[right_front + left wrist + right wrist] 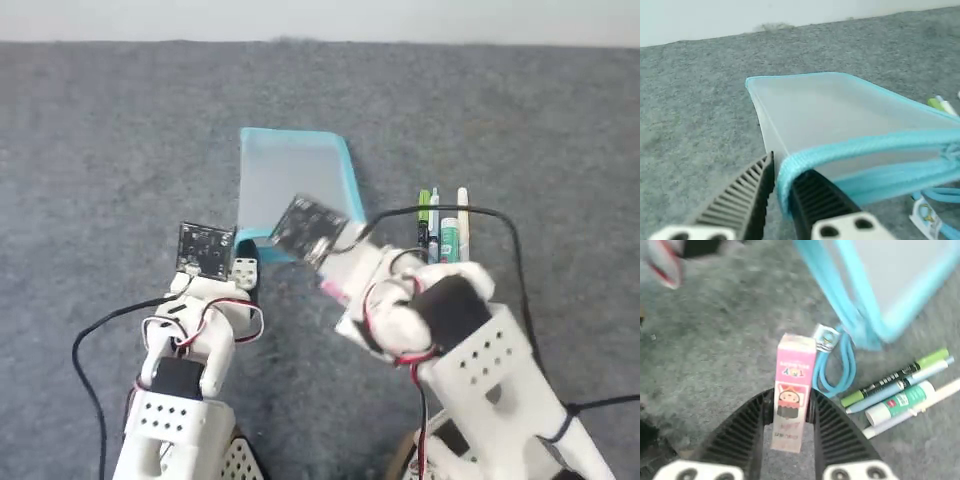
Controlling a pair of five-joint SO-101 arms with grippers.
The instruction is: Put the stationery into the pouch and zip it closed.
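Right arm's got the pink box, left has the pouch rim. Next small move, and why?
Probably ease the pink box toward the pouch mouth: right jaws hold it short of the opening, which left jaws pinch by its rim.

Your left gripper [786,175] is pinching the pouch [840,112] by its turquoise woven edge [855,146]. The two black ribbed fingers [751,192] are pressing on the strip from either side, near one corner. The pouch is resting on the grey carpeted surface [695,125], its frosted translucent face stretching away from you. Beside the held end, a turquoise cord [940,194] is trailing onto the carpet, with a small printed tag [922,216] sitting by it. Beyond the pouch's side, the tips of a green marker [934,103] and a pale pen [946,106] are showing. A white wall [715,17] is rising behind the carpet.
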